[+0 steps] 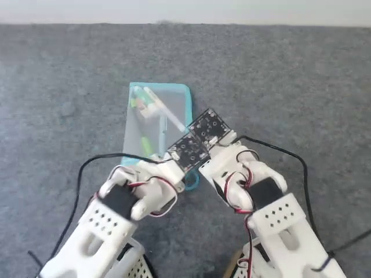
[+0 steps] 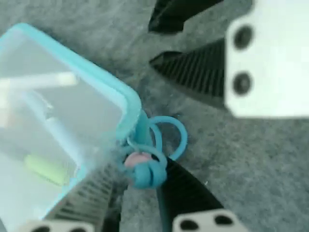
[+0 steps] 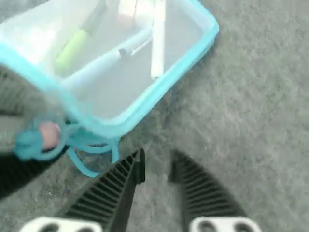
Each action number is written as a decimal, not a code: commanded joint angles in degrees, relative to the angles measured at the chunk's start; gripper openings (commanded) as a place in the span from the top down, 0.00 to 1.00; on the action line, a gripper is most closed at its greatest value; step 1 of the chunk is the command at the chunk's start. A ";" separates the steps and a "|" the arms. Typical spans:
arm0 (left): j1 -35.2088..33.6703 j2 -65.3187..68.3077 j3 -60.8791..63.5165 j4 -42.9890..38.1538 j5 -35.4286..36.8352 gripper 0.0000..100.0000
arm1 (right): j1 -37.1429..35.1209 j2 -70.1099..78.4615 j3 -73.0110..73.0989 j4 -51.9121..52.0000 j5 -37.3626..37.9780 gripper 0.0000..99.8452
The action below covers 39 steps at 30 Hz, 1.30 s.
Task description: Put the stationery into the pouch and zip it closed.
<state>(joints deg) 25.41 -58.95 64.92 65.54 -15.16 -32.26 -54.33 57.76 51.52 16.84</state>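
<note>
A clear pouch [image 1: 153,124] with blue trim lies on the grey carpet. It holds a white pen [image 3: 158,43], a pale blue pen [image 3: 106,63] and a green marker [image 3: 75,46]. At the pouch's near corner my left gripper [image 2: 140,180] is shut on the blue zipper pull [image 2: 142,166], which carries a pink bead and a cord loop [image 2: 171,133]. My right gripper [image 3: 157,164] hovers over bare carpet just beside that corner, slightly open with nothing between its fingers. Its dark fingers [image 2: 193,72] also appear across from the pull in the left wrist view.
Both arms [image 1: 122,202] [image 1: 261,197] come in from the near edge and meet over the pouch's near right corner. Grey carpet [image 1: 290,87] stretches on all sides. A pale strip runs along the far edge.
</note>
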 commanded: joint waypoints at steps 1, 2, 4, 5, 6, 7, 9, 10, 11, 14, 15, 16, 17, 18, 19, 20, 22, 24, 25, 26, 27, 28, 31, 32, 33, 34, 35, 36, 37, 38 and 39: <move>-1.85 -9.23 -2.86 4.13 -0.53 0.99 | -1.27 -2.42 -0.35 0.92 0.18 0.76; -2.55 -10.29 -2.86 4.31 -0.53 0.99 | -1.63 -2.42 -0.44 1.01 -1.76 0.77; -4.13 -11.52 -2.86 4.40 -0.62 0.99 | -2.51 -2.42 -0.44 0.84 -5.89 0.80; -4.92 -11.96 -2.86 4.40 -0.70 0.99 | -2.95 -2.42 -0.53 0.48 -6.51 0.82; -5.45 -12.40 -2.86 4.57 -1.05 0.99 | -3.56 -2.42 -0.53 0.13 -5.89 0.84; -5.71 -12.66 -2.86 4.75 -1.67 0.99 | -4.18 -2.42 -0.53 0.22 -3.96 0.85; -5.98 -12.84 -2.86 4.75 -2.02 0.99 | -5.85 -2.42 -0.53 0.66 -0.26 0.84; -5.98 -12.84 -2.86 4.75 -2.02 0.99 | -6.46 -2.42 -0.35 0.66 0.79 0.82; -5.98 -12.84 -2.86 4.75 -2.02 0.99 | -6.73 -2.42 -0.18 0.66 1.58 0.79; -5.98 -12.92 -2.95 4.75 -2.02 0.99 | -6.37 -2.42 0.18 0.31 1.93 0.71; -5.98 -12.92 -2.95 4.75 -2.02 0.99 | -6.37 -2.42 0.26 0.40 2.02 0.69; -5.98 -12.92 -2.95 4.75 -2.02 0.99 | -6.37 -2.42 0.26 0.57 2.02 0.68; -5.98 -12.92 -2.95 4.75 -1.93 0.99 | -6.37 -2.42 0.26 0.57 1.85 0.67; -5.98 -12.92 -2.95 4.75 -1.93 0.99 | -6.37 -2.42 0.26 0.48 1.85 0.67; -5.98 -12.75 -2.77 4.75 -1.93 0.99 | -6.37 -2.42 0.26 0.48 1.85 0.67; -5.98 -12.48 -2.51 4.75 -1.85 0.99 | -6.20 -2.42 0.26 0.66 1.76 0.67; -5.98 -12.48 -0.40 4.04 -1.85 0.99 | -4.18 -2.42 0.26 0.66 0.62 0.67; -5.98 -12.48 2.15 1.32 -1.85 0.99 | 0.04 -2.42 -0.35 1.71 -2.20 0.67; -5.98 -12.48 3.30 -0.26 -1.85 0.99 | 2.07 -2.33 -1.41 3.12 -3.08 0.67; -5.98 -12.40 4.26 -1.76 -1.85 0.99 | 3.82 -2.07 -2.73 5.23 -3.43 0.67; -5.98 -12.40 5.05 -2.99 -1.76 0.99 | 5.32 -1.27 -4.22 7.34 -3.52 0.67; -5.98 -12.40 5.58 -4.04 -0.97 0.99 | 6.55 0.04 -5.45 8.66 -3.69 0.67; -5.98 -12.40 6.29 -6.07 1.85 0.99 | 8.40 6.02 -8.35 8.92 -3.87 0.67; -5.98 -12.40 6.37 -6.68 2.46 0.99 | 8.40 8.31 -9.05 8.40 -3.87 0.67; -6.51 -12.40 6.37 -7.47 3.16 0.99 | 8.40 10.59 -9.85 8.22 -3.96 0.67; -7.74 -12.31 6.46 -8.26 3.87 0.99 | 8.40 12.79 -10.55 8.04 -3.96 0.67; -9.23 -12.04 6.55 -9.23 4.22 0.99 | 8.40 14.55 -11.25 7.96 -4.04 0.67; -10.90 -11.08 6.55 -10.64 4.40 0.99 | 8.40 16.22 -11.87 7.87 -4.40 0.67; -12.48 -9.49 6.55 -12.04 4.40 0.99 | 8.40 17.80 -12.48 7.87 -5.10 0.67; -13.63 -6.95 6.46 -13.63 4.31 0.99 | 8.40 19.21 -13.10 7.87 -5.54 0.67; -14.33 -3.78 6.29 -15.30 4.31 0.99 | 8.40 20.26 -13.54 7.87 -5.80 0.67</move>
<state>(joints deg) 15.38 -69.85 72.13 56.92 -11.91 -24.35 -36.57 48.62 59.87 12.44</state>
